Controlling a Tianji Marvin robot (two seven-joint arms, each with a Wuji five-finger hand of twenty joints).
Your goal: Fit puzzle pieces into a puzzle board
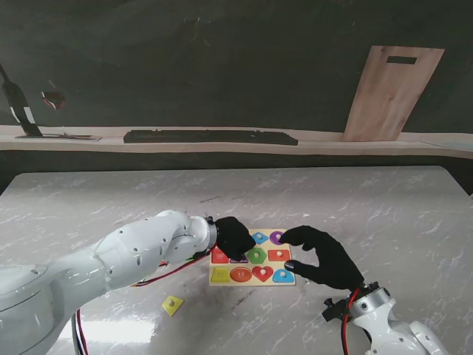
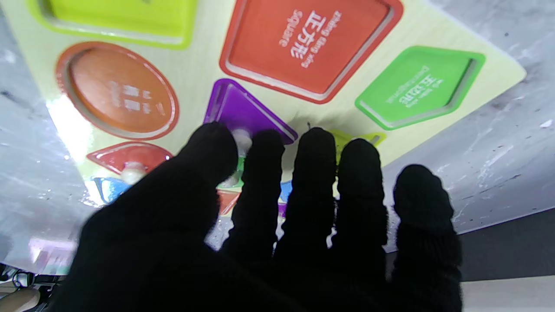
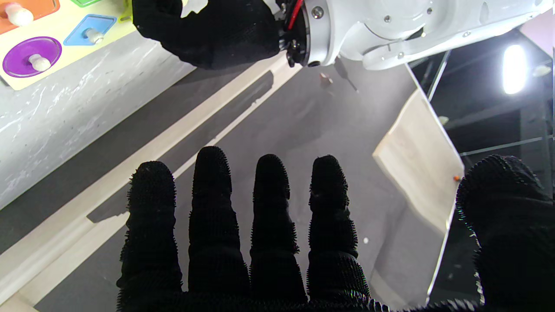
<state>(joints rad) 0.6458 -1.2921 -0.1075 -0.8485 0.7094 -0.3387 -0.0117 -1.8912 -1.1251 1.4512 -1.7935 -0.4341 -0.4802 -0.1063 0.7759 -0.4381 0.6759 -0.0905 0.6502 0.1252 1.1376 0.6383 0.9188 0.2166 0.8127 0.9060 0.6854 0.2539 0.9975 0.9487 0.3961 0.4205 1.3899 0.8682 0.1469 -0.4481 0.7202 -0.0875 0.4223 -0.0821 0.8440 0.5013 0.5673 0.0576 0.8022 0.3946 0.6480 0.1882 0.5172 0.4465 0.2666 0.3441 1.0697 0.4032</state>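
left robot hand (image 1: 235, 237) pinched the purple triangle's (image 2: 243, 110) knob over the puzzle board (image 1: 253, 283); right robot hand (image 1: 325, 256) hovered beside it, fingers spread, empty.

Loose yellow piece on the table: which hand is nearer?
Left. The left hand sits over the puzzle board's left end, just past the yellow piece, which lies off the board nearer to me. The right hand is open over the board's right end, farther off.

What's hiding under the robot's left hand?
Under the left hand lies the puzzle board. The purple triangle piece peeks out by the fingertips. Whatever lies directly beneath the palm is covered.
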